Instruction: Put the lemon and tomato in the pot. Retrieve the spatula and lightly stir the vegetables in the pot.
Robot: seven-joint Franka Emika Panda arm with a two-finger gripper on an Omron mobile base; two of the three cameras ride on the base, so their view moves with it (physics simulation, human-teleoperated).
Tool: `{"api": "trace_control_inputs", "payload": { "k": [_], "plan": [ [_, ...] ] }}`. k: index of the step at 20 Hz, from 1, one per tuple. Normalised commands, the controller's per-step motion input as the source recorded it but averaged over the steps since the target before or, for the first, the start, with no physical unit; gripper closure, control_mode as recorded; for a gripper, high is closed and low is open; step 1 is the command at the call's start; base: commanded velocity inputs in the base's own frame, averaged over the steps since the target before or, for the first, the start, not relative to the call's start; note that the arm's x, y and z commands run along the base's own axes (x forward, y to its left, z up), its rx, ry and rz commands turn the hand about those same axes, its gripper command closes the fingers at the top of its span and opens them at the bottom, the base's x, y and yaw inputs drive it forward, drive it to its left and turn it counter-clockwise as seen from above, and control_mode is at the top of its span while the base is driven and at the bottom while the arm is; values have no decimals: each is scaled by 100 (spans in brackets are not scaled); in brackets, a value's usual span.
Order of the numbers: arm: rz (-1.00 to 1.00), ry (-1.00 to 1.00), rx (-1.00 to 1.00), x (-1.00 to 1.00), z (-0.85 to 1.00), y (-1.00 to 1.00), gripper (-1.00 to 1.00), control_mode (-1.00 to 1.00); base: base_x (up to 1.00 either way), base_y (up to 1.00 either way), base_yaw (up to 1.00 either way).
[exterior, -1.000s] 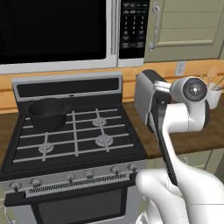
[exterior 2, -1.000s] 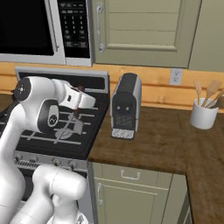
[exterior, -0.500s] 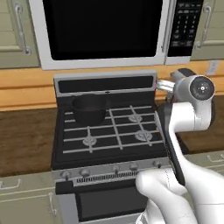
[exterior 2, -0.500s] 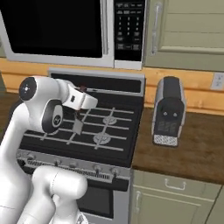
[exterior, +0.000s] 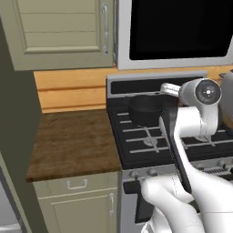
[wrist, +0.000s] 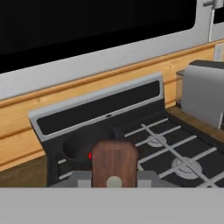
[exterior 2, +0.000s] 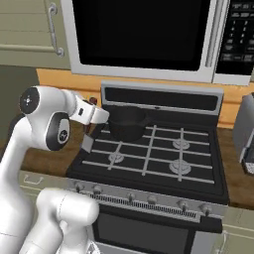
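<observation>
The pot [exterior 2: 126, 124] sits at the stove's [exterior 2: 149, 163] back-left burner, centre-left of the right base view, the tomato [wrist: 90, 155] inside. The gripper [wrist: 114, 181], clamped on the spatula [wrist: 114, 164], seems about to lower it in for stirring.

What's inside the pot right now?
In the hand view, the pot shows a small red spot, likely the tomato. The wooden spatula handle covers the rest; no lemon visible.
</observation>
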Motion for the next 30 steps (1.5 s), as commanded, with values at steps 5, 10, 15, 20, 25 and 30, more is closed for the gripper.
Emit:
{"api": "trace_control_inputs", "payload": {
  "k": [5,10,15,20,25,30],
  "plan": [
    [0,0,0,0,0,0,100,100,80,42,-4],
    [0,-8,0,4,0,0,100,-100,40,7,0],
    [2,-31,3,-10,0,-41,100,-100,0,0,0],
    [5,-29,19,-15,0,-98,100,-100,0,0,0],
    [0,-10,28,8,-1,-92,100,-100,0,0,0],
    [0,0,29,53,-17,-35,100,-100,0,0,0]
  ]
}}
